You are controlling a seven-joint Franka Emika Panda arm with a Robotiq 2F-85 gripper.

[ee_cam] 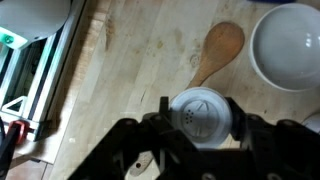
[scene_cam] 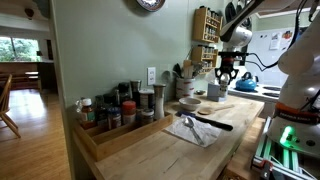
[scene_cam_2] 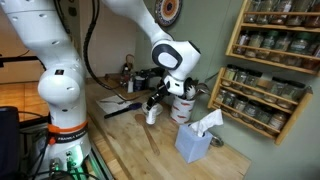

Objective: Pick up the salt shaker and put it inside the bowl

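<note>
pincer (ee_cam: 200,118) clenched around salt shaker (ee_cam: 199,105), small white round body, top dotted with holes

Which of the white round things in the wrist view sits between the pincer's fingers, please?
The shaker, with holes in its top; the bowl lies apart at upper right.

My black metal gripper (ee_cam: 200,120): matte black throughout. White cylindrical salt shaker (ee_cam: 198,105): white, cap speckled with small grey dots. Pale whitish round ceramic bowl (ee_cam: 292,45): white rim, greyer inside. Tan wooden spoon (ee_cam: 220,50): warm orange-brown. Light butcher-block wooden counter (ee_cam: 130,50): pale tan, grain streaked in strips. In an exterior view, pale blue tissue box (scene_cam_2: 193,142) with white tissue; sage-green painted wall (scene_cam_2: 215,30).
</note>
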